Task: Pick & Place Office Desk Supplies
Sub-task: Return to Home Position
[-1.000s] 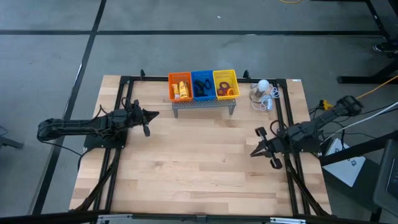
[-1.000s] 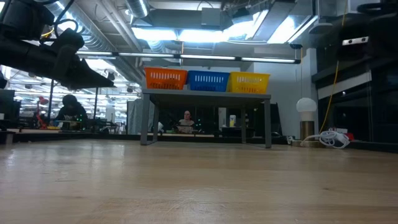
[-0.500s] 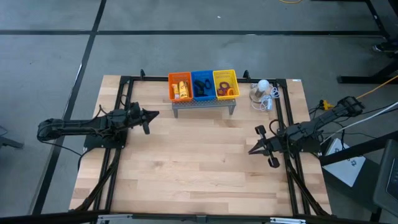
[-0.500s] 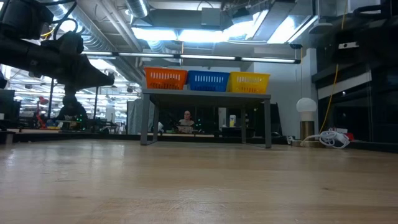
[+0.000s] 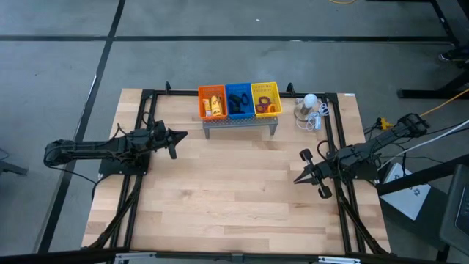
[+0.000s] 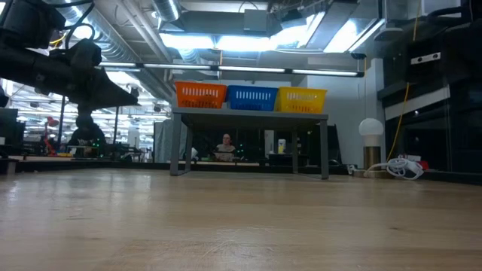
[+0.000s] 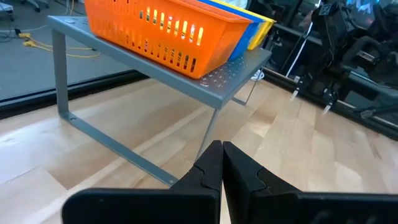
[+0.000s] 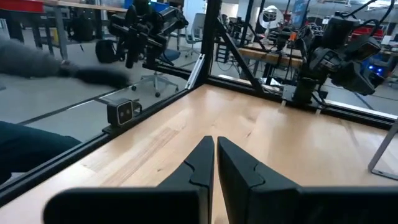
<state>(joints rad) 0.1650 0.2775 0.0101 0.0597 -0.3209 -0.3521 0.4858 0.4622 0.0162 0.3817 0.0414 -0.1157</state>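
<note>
Supplies (image 5: 212, 105) are lying in three bins (image 5: 265, 83) on the shelf (image 5: 242, 124) at the worktop's (image 5: 234, 205) far edge. Left gripper (image 5: 184, 134) and right gripper (image 5: 296, 180) are hovering by the side edges, barely shifted since earlier, fingers pressed together, holding nothing.

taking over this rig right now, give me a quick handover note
Left gripper: fingers shut, empty, above the left side of the table, pointing toward the shelf.
Right gripper: fingers shut, empty, near the table's right edge.
Things: orange bin, blue bin and yellow bin stand side by side on the shelf; yellow packets in the orange one, black clips in the blue, loops in the yellow.
Done: supplies sorted, bins shelved.
Left: likely only parking both arms at home.
</note>
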